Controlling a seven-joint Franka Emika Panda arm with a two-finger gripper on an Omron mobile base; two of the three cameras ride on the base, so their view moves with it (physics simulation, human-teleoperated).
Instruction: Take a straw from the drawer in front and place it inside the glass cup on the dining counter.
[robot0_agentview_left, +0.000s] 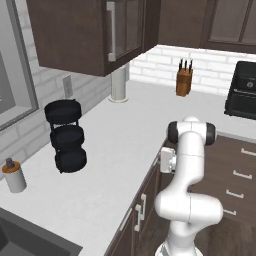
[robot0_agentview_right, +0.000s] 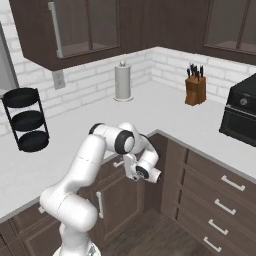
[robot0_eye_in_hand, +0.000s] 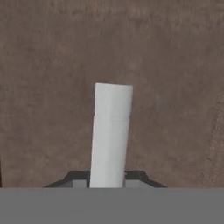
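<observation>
My gripper (robot0_eye_in_hand: 108, 177) is pressed close to the dark brown drawer front (robot0_eye_in_hand: 43, 87), just under the white sink counter's edge (robot0_agentview_right: 165, 132). The drawer's silver bar handle (robot0_eye_in_hand: 111, 131) runs up between my two dark fingertips (robot0_eye_in_hand: 78, 178), which touch it on both sides, so the gripper is shut on it. In the right base view the hand (robot0_agentview_right: 141, 171) sits against the cabinet face below the counter corner. In the left base view the hand (robot0_agentview_left: 166, 161) is beside the counter edge. The drawer looks closed, so the straw is hidden. The glass cup and the dining counter are out of view.
On the counter stand a black three-tier rack (robot0_agentview_left: 66, 136), a paper towel roll (robot0_agentview_right: 123, 81), a knife block (robot0_agentview_right: 195, 87) and a soap dispenser (robot0_agentview_left: 14, 176). A black oven (robot0_agentview_right: 240, 117) sits at right above a stack of drawers (robot0_agentview_right: 220, 200). Upper cabinets (robot0_agentview_left: 85, 35) hang overhead.
</observation>
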